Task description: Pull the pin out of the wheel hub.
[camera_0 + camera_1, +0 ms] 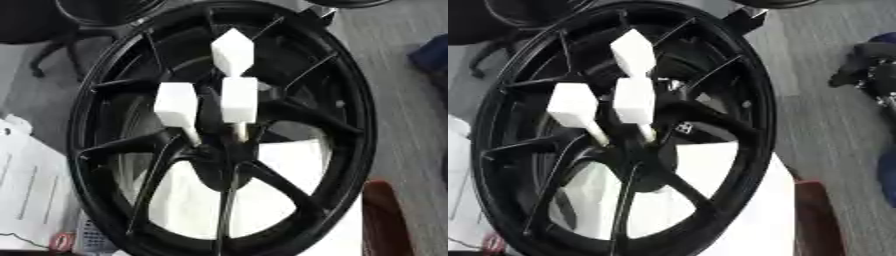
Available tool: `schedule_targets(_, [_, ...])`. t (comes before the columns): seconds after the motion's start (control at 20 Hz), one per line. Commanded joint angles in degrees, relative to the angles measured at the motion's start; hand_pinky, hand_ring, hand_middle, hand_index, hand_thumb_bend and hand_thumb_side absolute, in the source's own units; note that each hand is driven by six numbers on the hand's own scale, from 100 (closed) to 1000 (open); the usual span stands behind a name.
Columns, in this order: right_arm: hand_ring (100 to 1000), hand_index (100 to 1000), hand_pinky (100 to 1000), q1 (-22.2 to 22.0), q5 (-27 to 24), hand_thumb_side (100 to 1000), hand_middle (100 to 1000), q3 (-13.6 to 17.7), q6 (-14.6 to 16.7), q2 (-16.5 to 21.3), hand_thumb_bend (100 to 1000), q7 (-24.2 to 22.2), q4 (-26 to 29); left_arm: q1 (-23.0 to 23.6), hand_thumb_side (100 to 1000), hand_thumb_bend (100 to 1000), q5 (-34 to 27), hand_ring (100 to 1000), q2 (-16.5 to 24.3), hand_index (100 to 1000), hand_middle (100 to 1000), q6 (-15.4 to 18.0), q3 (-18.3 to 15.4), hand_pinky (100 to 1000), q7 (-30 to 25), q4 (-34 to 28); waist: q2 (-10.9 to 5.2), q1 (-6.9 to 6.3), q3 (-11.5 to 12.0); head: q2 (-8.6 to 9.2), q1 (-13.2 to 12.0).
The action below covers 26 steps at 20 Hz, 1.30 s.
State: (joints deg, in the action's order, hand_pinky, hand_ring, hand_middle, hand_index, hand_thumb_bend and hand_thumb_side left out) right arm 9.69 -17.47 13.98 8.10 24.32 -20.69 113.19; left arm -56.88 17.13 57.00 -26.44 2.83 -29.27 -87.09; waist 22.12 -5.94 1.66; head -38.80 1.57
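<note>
Filling both views, a glossy black spoked wheel hub (223, 130) holds three white blocky-headed pins (178, 106); the right hand shows at the right edge of the right eye view.

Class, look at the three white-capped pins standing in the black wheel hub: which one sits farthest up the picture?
The top pin. Its white block is tilted like a diamond, above the middle pin and the left pin, whose blocks stand side by side.

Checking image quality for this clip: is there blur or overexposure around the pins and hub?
Left eye view: soft overall, the white pin heads blown out, faces featureless. Right eye view: equally soft; the black wheel hub merges into dark spokes, and white paper behind glares. Right hand visible at that view's right edge.
</note>
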Motion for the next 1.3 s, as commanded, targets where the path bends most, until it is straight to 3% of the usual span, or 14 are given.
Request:
schedule_targets(0.05, [645,804,791,0.2,0.1,581,627,0.5,0.1,1.6,100,0.2,1.4,-0.6,102,116,-0.7,513,3.0,360,229,0.9,-1.9,662,1.5,1.7,-1.87,0.06,0.0,-0.24,0.1])
schedule_targets(0.25, [645,804,791,0.1,0.3,576,628,2.8,0.8,0.7,100,2.0,1.4,3.1,119,100,1.3,541,1.7,442,282,-1.1,-5.5,665,3.6,5.6,-0.63,1.44,2.7,0.97,3.8])
schedule_targets(0.3, [645,804,791,0.0,0.3,575,628,3.0,0.9,0.6,100,2.3,1.4,4.4,135,100,1.3,623,1.2,601,436,-1.9,-6.8,718,4.0,6.9,-0.59,1.55,2.7,1.00,3.8])
schedule_targets(0.4, [645,804,791,0.0,0.3,575,628,3.0,1.1,0.6,100,2.6,1.4,7.1,323,178,0.2,760,0.5,772,642,-3.6,-9.6,774,3.8,9.7,-0.64,1.60,2.3,0.91,3.4])
schedule_targets(0.45, [645,804,791,0.1,0.3,575,628,2.8,1.1,0.6,100,2.6,1.4,8.6,371,205,-0.6,773,0.4,787,665,-3.9,-11.0,780,3.5,11.1,-0.72,1.56,2.0,0.85,3.1])
schedule_targets(0.5, [645,804,791,0.1,0.2,576,628,2.7,1.1,0.6,100,2.5,1.4,10.0,602,347,-1.4,801,0.4,822,715,-3.6,-12.4,794,3.3,12.4,-0.83,1.52,1.6,0.78,2.6])
schedule_targets(0.65, [645,804,791,0.2,0.0,577,627,2.3,1.0,0.6,100,2.2,1.4,14.5,646,362,-4.1,800,0.9,821,713,-1.3,-15.0,793,4.1,12.2,-1.08,1.38,0.9,0.67,1.8])
schedule_targets(0.8, [645,804,791,0.3,-0.3,578,627,2.1,0.9,0.7,100,2.0,1.4,17.0,682,277,-6.8,764,1.3,770,653,1.3,-16.1,770,6.5,11.3,-1.22,1.25,0.5,0.63,1.3])
schedule_targets(0.85, [645,804,792,0.3,-0.4,578,627,2.0,0.8,0.7,100,2.0,1.4,17.1,684,263,-7.7,758,1.4,764,643,2.2,-16.4,765,7.4,11.5,-1.25,1.22,0.4,0.63,1.3])
schedule_targets(0.9, [645,804,792,0.4,-0.5,577,627,2.0,0.8,0.7,100,2.0,1.4,16.8,667,188,-8.6,724,1.3,733,592,3.1,-16.7,743,8.3,11.4,-1.28,1.22,0.4,0.64,1.3])
schedule_targets(1.0, [645,804,792,0.5,-0.6,576,627,2.0,0.7,0.7,100,2.0,1.4,16.3,630,154,-10.4,693,1.0,705,553,4.9,-17.0,728,10.1,10.6,-1.31,1.23,0.3,0.66,1.2])
schedule_targets(1.3, [644,803,791,0.6,-0.8,577,626,1.8,0.6,0.6,100,1.8,1.4,14.4,606,125,-15.8,646,-1.7,664,502,8.8,-15.9,696,15.4,4.2,-1.32,1.40,0.1,0.77,1.0])
